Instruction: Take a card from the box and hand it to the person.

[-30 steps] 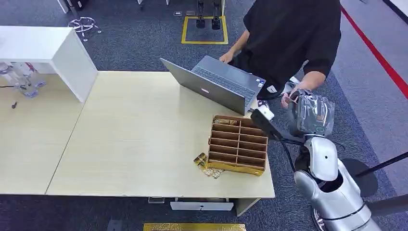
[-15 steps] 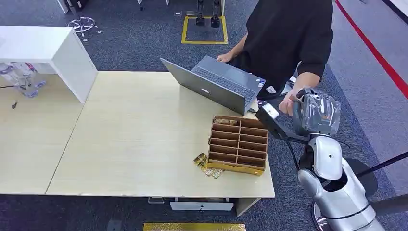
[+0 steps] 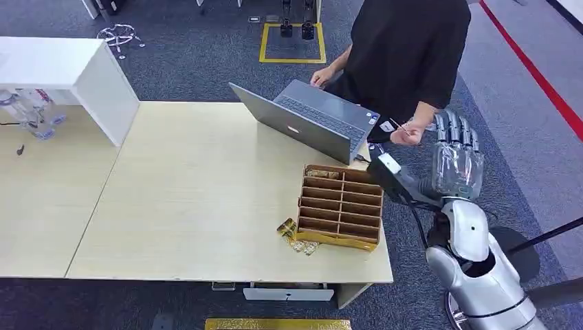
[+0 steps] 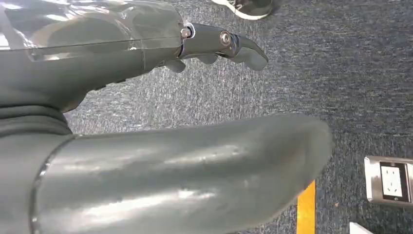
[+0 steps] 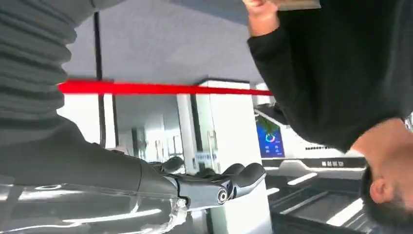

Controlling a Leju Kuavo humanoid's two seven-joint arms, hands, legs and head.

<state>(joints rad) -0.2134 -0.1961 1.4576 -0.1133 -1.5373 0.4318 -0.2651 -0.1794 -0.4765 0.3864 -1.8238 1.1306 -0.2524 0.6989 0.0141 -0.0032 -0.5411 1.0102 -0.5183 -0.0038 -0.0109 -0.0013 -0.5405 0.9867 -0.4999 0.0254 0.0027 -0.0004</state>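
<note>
Right hand (image 3: 455,157) hovering off table's right edge, fingers now spreading apart, holding nothing. Left hand (image 4: 146,97) hanging over carpet, fingers extended, empty. Box (image 3: 339,206) sitting near table's front right corner. Card (image 3: 399,126) now passing into person's hand (image 3: 405,134) beyond; handover looking done.

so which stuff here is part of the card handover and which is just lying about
Job: box; card in the person's hand; right hand, empty.
Lying about: laptop; gold wrappers; bottles; white shelf.
</note>
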